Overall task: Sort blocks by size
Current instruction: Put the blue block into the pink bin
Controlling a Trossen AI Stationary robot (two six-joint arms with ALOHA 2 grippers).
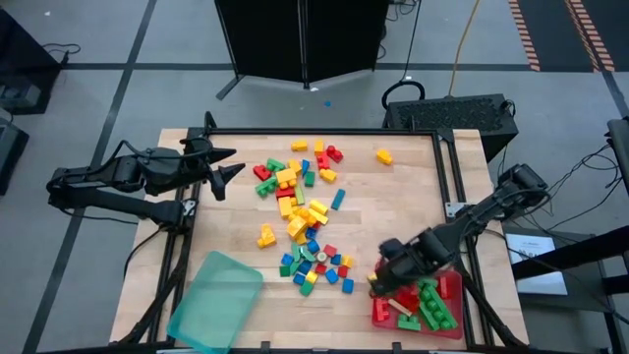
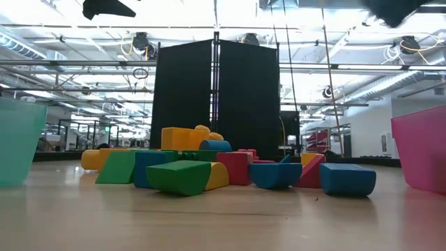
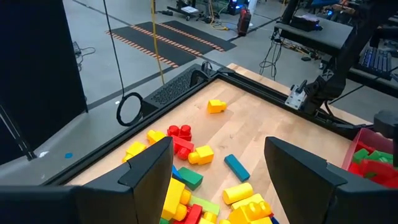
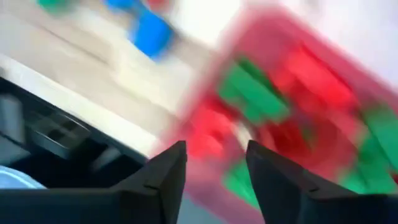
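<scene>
Blocks (image 1: 300, 221) heaped mid-table; one tray (image 1: 214, 313) near-left, other tray (image 1: 451, 320) near-right holding blocks.

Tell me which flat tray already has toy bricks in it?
The flat red tray, near the table's right front corner under the right gripper, holds red and green bricks. The translucent teal tray, at the left front, holds none.

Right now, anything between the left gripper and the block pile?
Nothing visible. The left gripper hangs open at the table's left edge, and only bare wood lies between it and the nearest blocks. The teal tray sits well off that line.
</scene>
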